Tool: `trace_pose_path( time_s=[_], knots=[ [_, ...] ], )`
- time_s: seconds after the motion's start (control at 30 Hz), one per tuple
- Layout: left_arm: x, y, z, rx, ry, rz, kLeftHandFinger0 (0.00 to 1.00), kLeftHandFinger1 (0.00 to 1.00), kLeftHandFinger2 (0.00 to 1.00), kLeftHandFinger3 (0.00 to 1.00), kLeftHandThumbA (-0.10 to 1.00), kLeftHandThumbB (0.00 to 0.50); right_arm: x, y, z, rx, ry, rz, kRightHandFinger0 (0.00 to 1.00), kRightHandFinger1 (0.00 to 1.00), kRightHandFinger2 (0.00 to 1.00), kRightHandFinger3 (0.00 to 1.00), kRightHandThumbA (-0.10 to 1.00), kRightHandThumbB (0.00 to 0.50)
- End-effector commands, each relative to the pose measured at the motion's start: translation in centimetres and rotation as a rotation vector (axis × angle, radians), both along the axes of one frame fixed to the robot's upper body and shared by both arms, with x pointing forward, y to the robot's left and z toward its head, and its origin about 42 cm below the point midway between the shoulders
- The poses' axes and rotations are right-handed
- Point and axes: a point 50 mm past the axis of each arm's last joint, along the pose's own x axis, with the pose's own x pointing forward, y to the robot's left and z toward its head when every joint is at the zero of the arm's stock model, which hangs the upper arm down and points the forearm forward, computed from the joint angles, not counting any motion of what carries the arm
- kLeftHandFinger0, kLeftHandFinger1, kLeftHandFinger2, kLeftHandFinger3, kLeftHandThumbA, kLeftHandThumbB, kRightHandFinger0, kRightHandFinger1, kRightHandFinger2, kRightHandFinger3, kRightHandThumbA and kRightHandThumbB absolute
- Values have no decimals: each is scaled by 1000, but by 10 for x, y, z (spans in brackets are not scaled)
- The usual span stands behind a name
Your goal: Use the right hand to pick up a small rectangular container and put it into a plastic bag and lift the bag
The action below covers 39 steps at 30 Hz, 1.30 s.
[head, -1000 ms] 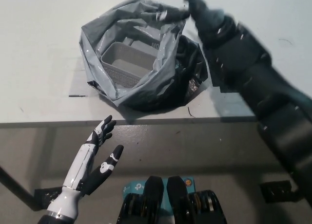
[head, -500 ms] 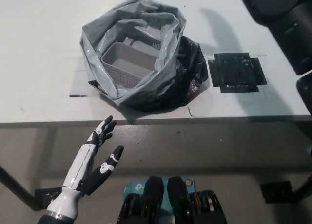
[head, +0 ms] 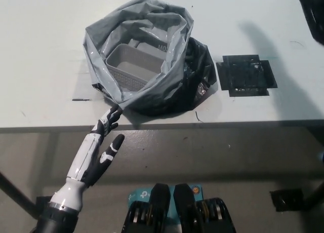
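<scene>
1 container (head: 132, 65) sits inside my plastic bag (head: 147, 55), a small pale rectangular basket resting low in the bag's open mouth, so the putting-in step looks done and only the lift is left. My right hand is out of view; just a dark sliver of my right arm (head: 314, 10) shows at the top right corner, so I cannot tell whether that hand is open or closed, and it holds nothing I can see.

My left hand (head: 98, 147) rests below the table's front edge, fingers spread and empty, its fingertips (head: 114, 113) reaching up to the edge just beside the bag's lower left corner.

To lift, I judge my right hand must come back down over the bag and gather the crumpled rim at its upper right, where the folds stand highest. The plastic is loose and slippery-looking, so a pinch on 1 layer could let the basket tip out.

Room is good: the table (head: 40, 50) is bare to the left and behind, and a black square patch (head: 245, 75) lies flat to the right, near the bag. The bag's front sits close to the table edge.
</scene>
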Motion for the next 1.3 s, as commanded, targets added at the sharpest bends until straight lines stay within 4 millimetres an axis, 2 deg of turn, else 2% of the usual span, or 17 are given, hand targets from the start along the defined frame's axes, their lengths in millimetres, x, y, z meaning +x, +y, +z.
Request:
trace_pose_path(
  time_s=[0.0,0.03,0.07,0.1,0.2,0.27,0.4,0.47,0.63,0.7,0.73,0.77,0.87,0.9,1.0,1.07,1.27],
  knots=[
    [30,19,53,-48,-154,29,1000,1000,1000,1000,895,125,-218,-99,13,-15,-614,-1,1000,1000,1000,1000,1000,403],
    [34,19,56,-46,-156,33,1000,1000,1000,1000,898,133,-234,-101,-11,8,-637,5,1000,1000,1000,1000,1000,365],
    [36,19,58,-47,-157,32,1000,1000,1000,1000,894,128,-240,-100,-22,23,-647,3,1000,1000,1000,1000,1000,353],
    [39,19,59,-43,-161,26,1000,1000,1000,1000,872,131,-247,-97,-47,39,-656,9,1000,1000,1000,1000,1000,322],
    [41,19,61,-41,-165,23,1000,1000,1000,1000,848,138,-250,-90,-73,90,-672,40,1000,1000,1000,1000,1000,341],
    [41,22,62,-42,-158,38,1000,1000,1000,1000,842,149,-254,-75,-106,209,-686,66,1000,1000,1000,1000,1000,291],
    [41,27,63,-34,-152,44,1000,1000,1000,1000,845,129,-254,-59,-145,237,-636,73,1000,1000,1000,1000,1000,304],
    [45,26,62,-29,-146,36,1000,1000,1000,1000,845,126,-243,-48,-181,245,-623,94,1000,1000,1000,1000,1000,314],
    [46,23,56,-17,-146,26,1000,1000,1000,1000,831,127,-242,-28,-212,243,-608,141,1000,1000,1000,1000,1000,381],
    [39,24,49,-18,-126,21,1000,1000,1000,1000,833,136,-235,-22,-235,250,-557,139,1000,1000,1000,1000,1000,285],
    [38,24,48,-18,-123,20,1000,1000,1000,1000,833,136,-233,-23,-240,245,-542,138,1000,1000,1000,1000,1000,285],
    [32,23,42,-20,-106,15,1000,1000,1000,1000,837,147,-228,-27,-261,214,-466,88,1000,1000,1000,1000,1000,245],
    [14,20,24,-27,-66,11,1000,1000,1000,1000,841,156,-217,-38,-312,138,-320,-45,1000,1000,1000,1000,1000,226],
    [-1,19,11,-32,-37,11,1000,1000,1000,1000,842,157,-218,-44,-341,105,-222,-85,1000,1000,1000,1000,1000,216],
    [-26,20,-8,-29,7,17,1000,1000,1000,1000,843,161,-223,-55,-381,126,-61,-83,1000,1000,1000,1000,1000,185],
    [-35,20,-15,-37,35,17,1000,1000,1000,1000,838,173,-228,-58,-391,146,-14,-91,1000,1000,1000,1000,1000,175],
    [-45,26,-29,-28,81,24,1000,1000,1000,1000,820,192,-237,-57,-415,213,91,-85,1000,1000,1000,1000,1000,220]
  ],
)
